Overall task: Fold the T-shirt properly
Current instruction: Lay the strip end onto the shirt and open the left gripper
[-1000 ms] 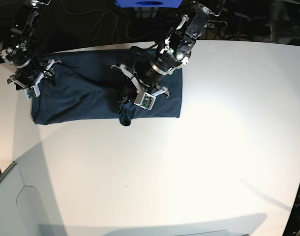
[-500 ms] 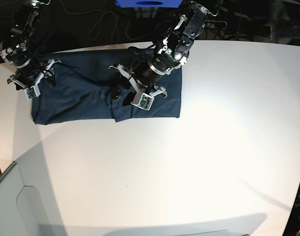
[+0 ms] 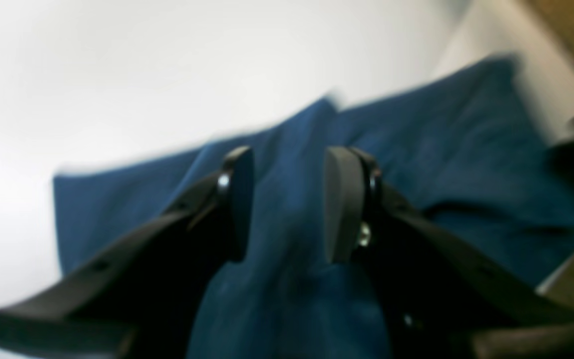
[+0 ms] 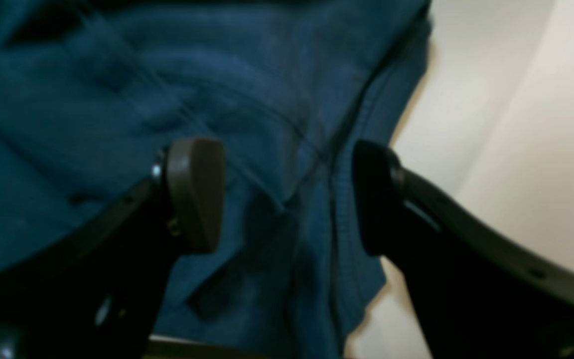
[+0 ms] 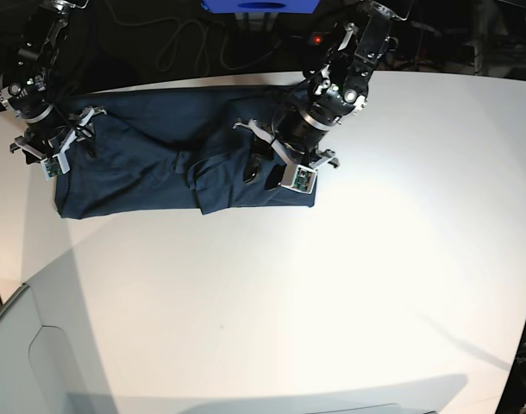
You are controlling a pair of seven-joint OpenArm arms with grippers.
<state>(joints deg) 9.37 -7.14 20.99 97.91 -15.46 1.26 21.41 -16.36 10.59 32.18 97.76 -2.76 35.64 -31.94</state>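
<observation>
Well, here is how my rig stands, each place given from the T-shirt.

T-shirt [image 5: 151, 164]: soft navy-blue cloth, matte and finely woven, lying as a long, roughly rectangular band along the far side of my counter [image 5: 332, 285].
Cloth surface: rumpled into shallow ridges; one flap lies folded over near the middle of the band, with a raised crease along its edge.
Seam: in the right wrist view a stitched hem [image 4: 347, 129] runs down the cloth edge, close to where the fabric meets the pale surface.
Counter: smooth, white, glossy under the light, bare around the shirt's near edge.
My left tool [image 5: 276, 168]: hangs over the shirt's end that lies on the base view's right; its two dark, rounded, rubbery pads stand apart with blue cloth showing in the gap, and I see nothing pinched between them.
Left fingertips [image 3: 339, 199]: flat-faced, matte black, on curved black arms; that view is blurred.
My right tool [image 5: 60, 145]: sits over the shirt's opposite end, its pads spread wide above the wrinkled fabric, gripping nothing.
Right fingertips [image 4: 195, 192]: oval, dull brown-grey pads.
Container: a blue box-like thing [image 5: 259, 6] sits beyond the shirt's far edge; I cannot tell what it holds.
</observation>
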